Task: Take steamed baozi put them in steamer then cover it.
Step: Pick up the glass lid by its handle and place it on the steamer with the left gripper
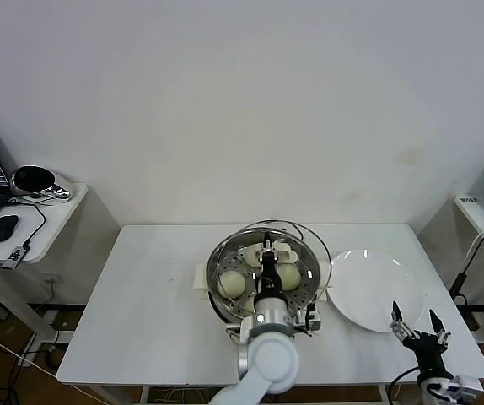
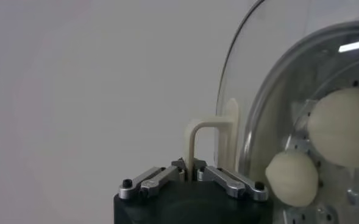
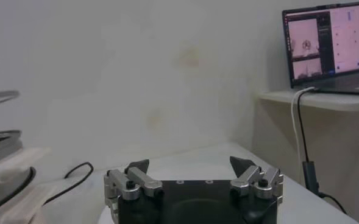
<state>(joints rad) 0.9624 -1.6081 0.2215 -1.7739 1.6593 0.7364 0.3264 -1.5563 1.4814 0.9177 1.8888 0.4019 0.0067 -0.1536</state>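
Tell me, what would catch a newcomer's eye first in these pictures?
Probably the steamer, a shiny steel pot at the middle of the white table, with pale steamed baozi on its perforated tray. Over it the left gripper holds a clear glass lid by its cream handle. To the right lies a bare white plate, and the right gripper waits open beyond it.

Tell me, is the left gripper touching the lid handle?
Touching. In the left wrist view the left gripper has its jaws shut on the lid handle, with the glass lid held over the steamer.
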